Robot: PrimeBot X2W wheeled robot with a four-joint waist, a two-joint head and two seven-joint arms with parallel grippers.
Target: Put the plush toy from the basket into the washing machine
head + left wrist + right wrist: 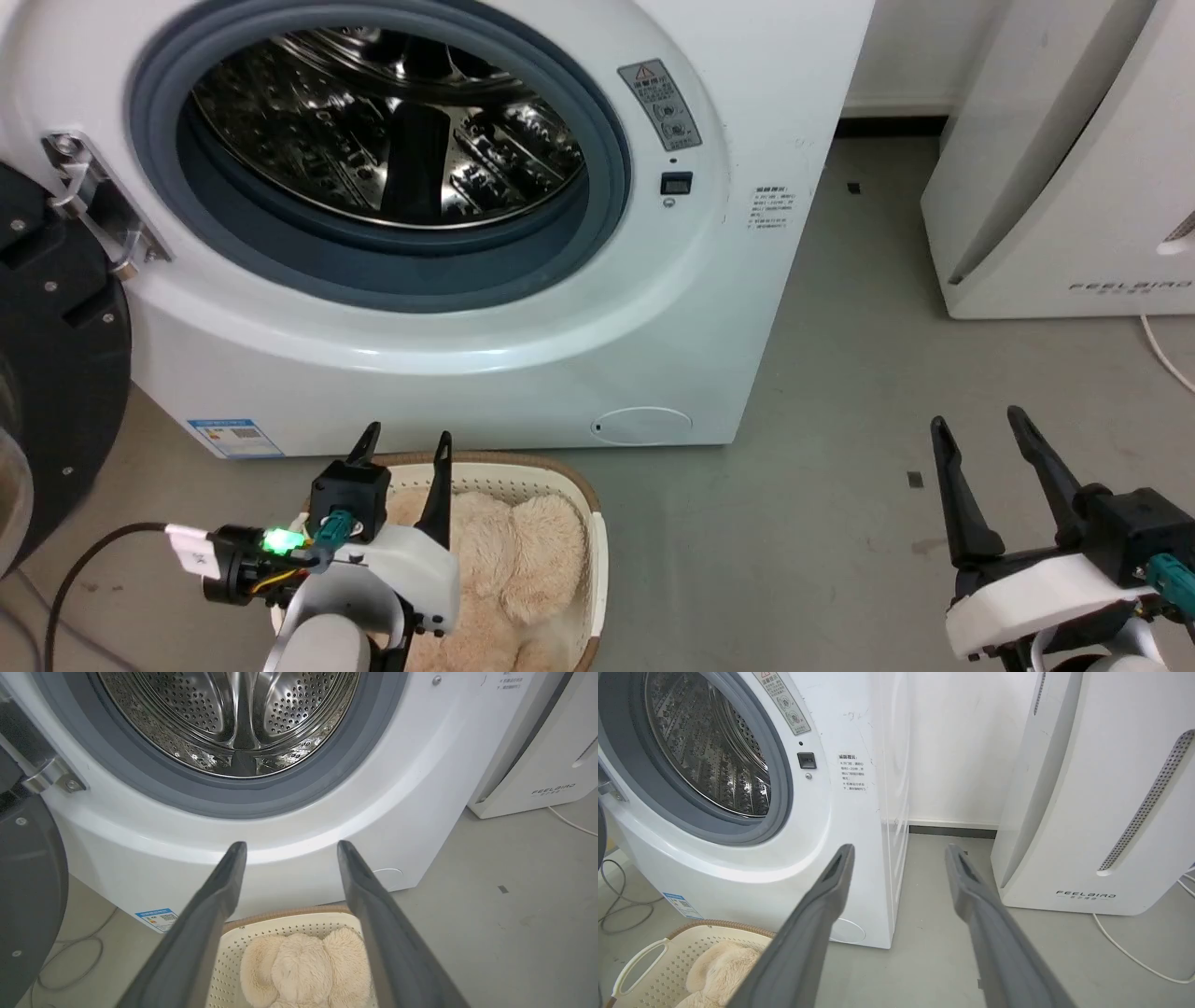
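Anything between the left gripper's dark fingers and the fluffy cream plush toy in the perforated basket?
Nothing: in the left wrist view, open air separates the left gripper from the plush toy in the basket.

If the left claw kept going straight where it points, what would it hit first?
The left gripper would likely meet the big white washing machine on its front panel, just below its grey round seal; depth is unclear.

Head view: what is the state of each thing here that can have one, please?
Big white front-loading washing machine: porthole uncovered, steel drum empty.
Dark round door: swung open, at the left.
Oval cream plastic basket: on the floor, holding the toy.
Fluffy cream-beige plush toy: lying in the basket, ungripped.
Left claw: open, above the basket.
Right claw: open, empty.
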